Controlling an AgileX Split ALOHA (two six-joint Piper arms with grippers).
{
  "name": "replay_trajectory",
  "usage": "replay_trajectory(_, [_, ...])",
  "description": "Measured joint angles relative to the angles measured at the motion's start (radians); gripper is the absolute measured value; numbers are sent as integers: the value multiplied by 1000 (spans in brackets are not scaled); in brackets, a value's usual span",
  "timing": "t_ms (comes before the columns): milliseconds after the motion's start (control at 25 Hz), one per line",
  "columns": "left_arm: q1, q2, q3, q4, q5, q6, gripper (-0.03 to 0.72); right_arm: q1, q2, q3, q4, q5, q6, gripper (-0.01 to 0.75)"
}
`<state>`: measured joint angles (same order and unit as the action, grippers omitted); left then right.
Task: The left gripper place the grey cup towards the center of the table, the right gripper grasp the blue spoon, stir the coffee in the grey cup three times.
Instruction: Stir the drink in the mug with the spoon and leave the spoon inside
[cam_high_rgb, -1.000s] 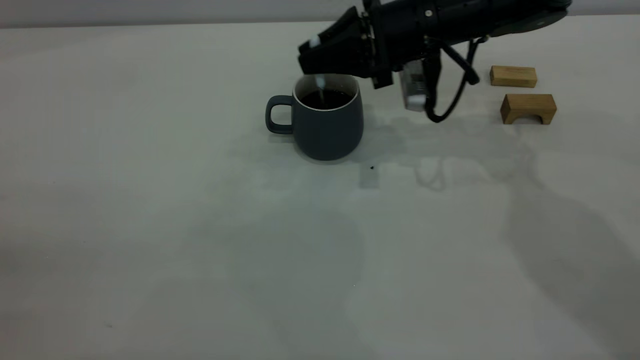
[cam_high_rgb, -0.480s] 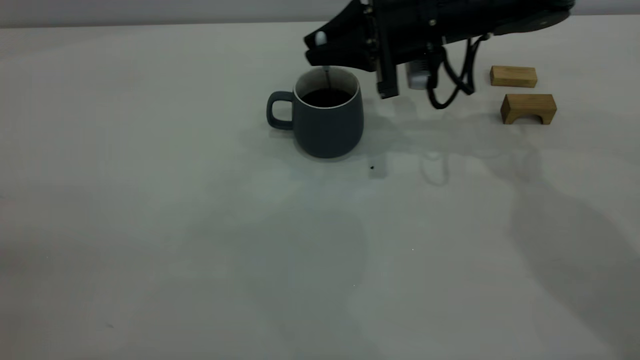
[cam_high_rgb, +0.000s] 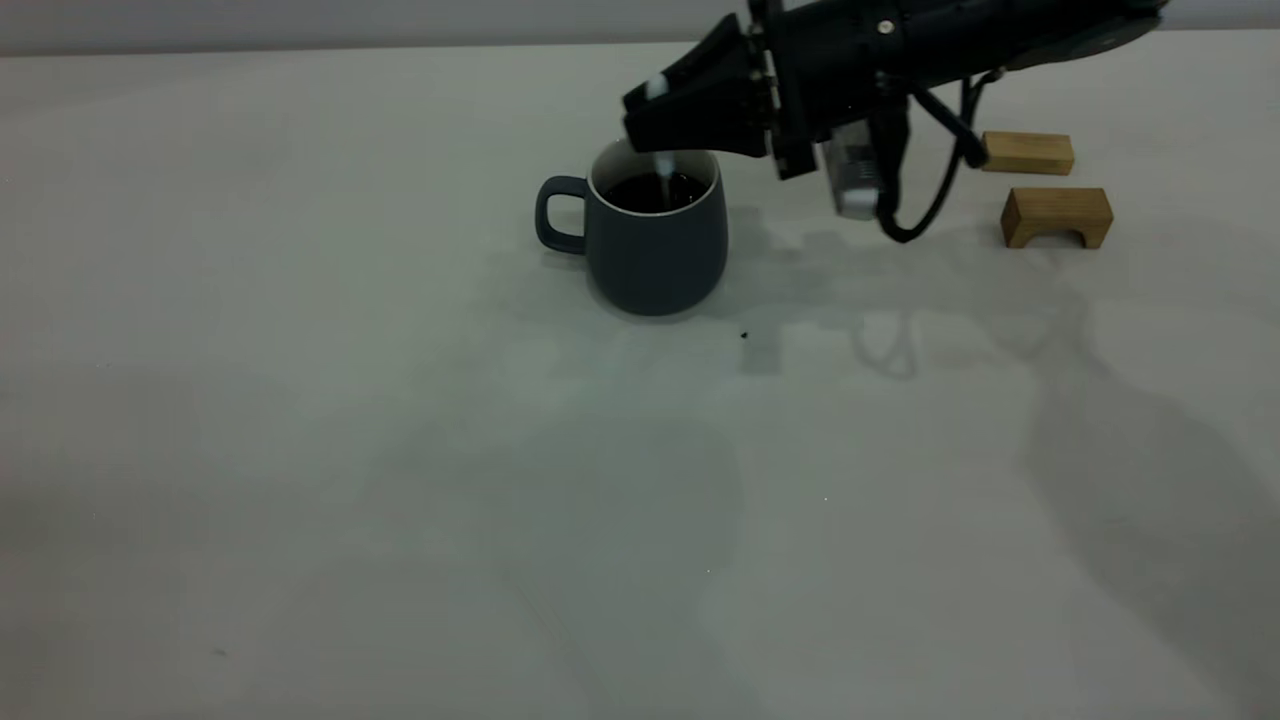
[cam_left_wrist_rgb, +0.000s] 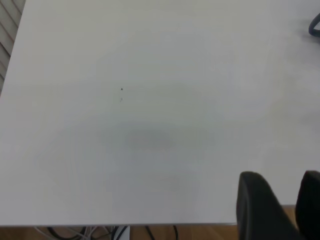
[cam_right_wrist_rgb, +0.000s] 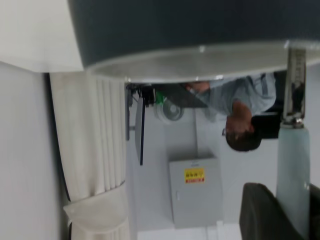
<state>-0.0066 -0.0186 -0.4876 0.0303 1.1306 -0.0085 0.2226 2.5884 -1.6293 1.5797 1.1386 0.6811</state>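
The rounded slate cup (cam_high_rgb: 655, 240) with its loop handle stands mid-table (cam_high_rgb: 400, 450), dark coffee (cam_high_rgb: 655, 192) inside. Above its rim, the right gripper (cam_high_rgb: 650, 115) clamps the pale spoon (cam_high_rgb: 662, 170), whose bowl is sunk out of sight. The left gripper (cam_left_wrist_rgb: 280, 200) hangs over the table's bare edge, fingers slightly apart and cut off by the frame.

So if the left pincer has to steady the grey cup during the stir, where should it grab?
Probably the loop handle of the grey cup, approached from the left arm's side. It sticks out there, away from the right pincer, which holds the blue spoon in the coffee.
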Motion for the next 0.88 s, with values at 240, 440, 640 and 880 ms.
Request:
replay_trajectory(240, [0,0,0,0,0,0,262,42,0,0,63,-51,-83,134])
replay_trajectory(440, [0,0,0,0,0,0,262,38,0,0,73,-123,-272,134])
replay_trajectory(640, [0,0,0,0,0,0,262,33,0,0,72,-149,-417,134])
replay_trajectory(880, [0,0,0,0,0,0,262,10,0,0,27,-140,-476,134])
